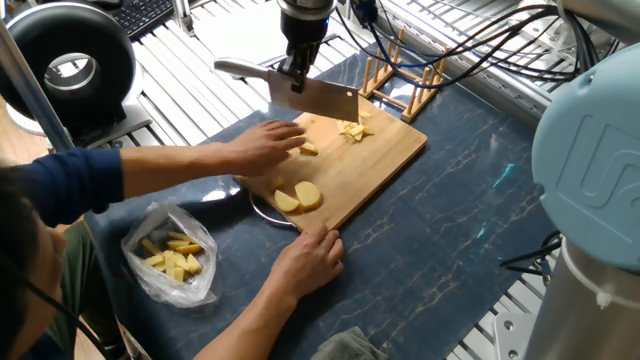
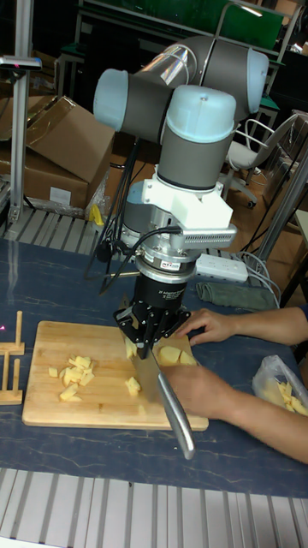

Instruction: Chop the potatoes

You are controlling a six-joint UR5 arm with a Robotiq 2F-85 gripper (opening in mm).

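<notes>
My gripper point(image 1: 296, 76) pinches the cleaver point(image 1: 312, 97) — small potato pieces point(image 1: 352, 130) chopped at the cutting board's point(image 1: 385, 155) far end, big slices point(image 1: 299, 197) remain.

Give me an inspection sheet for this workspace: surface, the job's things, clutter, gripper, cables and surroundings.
Surface: dark blue table with a wooden cutting board on it.
Job's things: potatoes on the board, chopped bits at its far end.
Clutter: plastic bag of yellow pieces; wooden rack.
Gripper: gripper shut on cleaver, raised above the board.
Cables: black bundle behind the rack.
Surroundings: person's hand reaching onto the board beneath the blade; other hand at the board's near edge.
</notes>
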